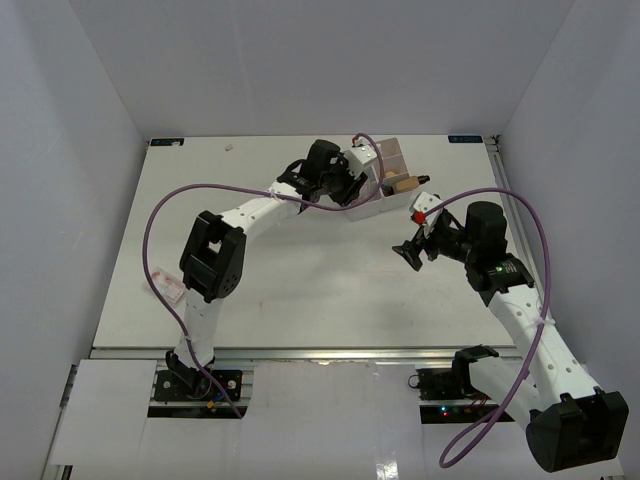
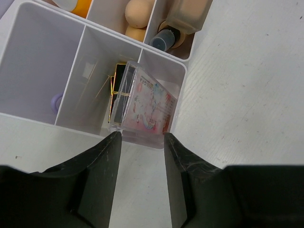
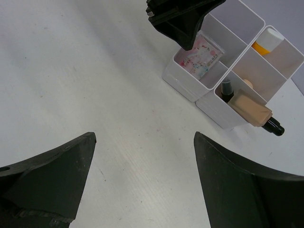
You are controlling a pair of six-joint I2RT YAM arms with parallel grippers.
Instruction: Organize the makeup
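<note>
**A:** Where does the clear printed case (image 2: 147,107) sit?

**B:** It stands on edge in a near compartment of the white box (image 2: 38,61), just beside the black-gold lipsticks (image 2: 116,95). I can't tell whether a divider runs between them. The lilac clip (image 2: 56,100) lies one compartment over. The peach sponge (image 2: 138,14), the orange tube (image 3: 266,42) and the beige bottles (image 3: 251,110) fill the far side, and one bottle leans out over the rim.

**A:** So which step is this?

**B:** I'd call it the tail of a placement. The left end effector (image 2: 142,135) has its fingers parted with nothing between them, their tips just short of the box's near wall. The case appears to rest on its own.

**A:** And next?

**B:** Lift that end effector straight away from the box, so a finger doesn't catch the case's upper edge and tip it out. In the overhead view a small pinkish item (image 1: 165,284) lies on the bench (image 2: 247,95), well apart from the box and near the left arm's elbow. It's too small to identify, but it is probably the next pick.

**A:** How are the arms posed?

**B:** The left arm stretches far across the bench, its wrist pitched down over the box. The right arm is bent. The right end effector (image 3: 145,136) is spread wide and empty, hanging over bare bench near the box and facing it.
</note>
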